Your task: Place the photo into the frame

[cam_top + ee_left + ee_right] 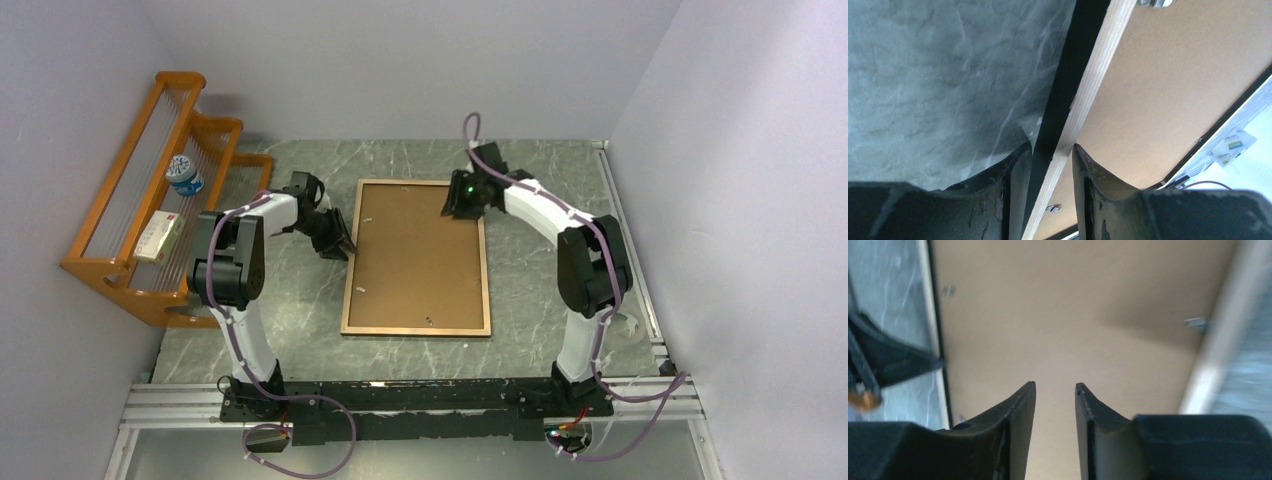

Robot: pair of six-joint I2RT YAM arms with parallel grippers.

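The frame [415, 329] lies back-up on the table, its pale wood rails around a flat brown backing board [415, 255]. The photo is hidden from every view. My left gripper [340, 245] is at the frame's left rail. In the left wrist view its jaws [1052, 146] are part open around that rail [1083, 65], black side towards one finger and pale wood edge towards the other. My right gripper [458, 205] hovers over the board's far right corner. In the right wrist view it [1055, 385] is open and empty above the board [1063, 315].
An orange wooden rack [130, 220] stands at the left with a bottle [184, 176] and a small box [158, 236] on it. Walls close in at the back and both sides. A metal rail [630, 250] runs along the table's right edge.
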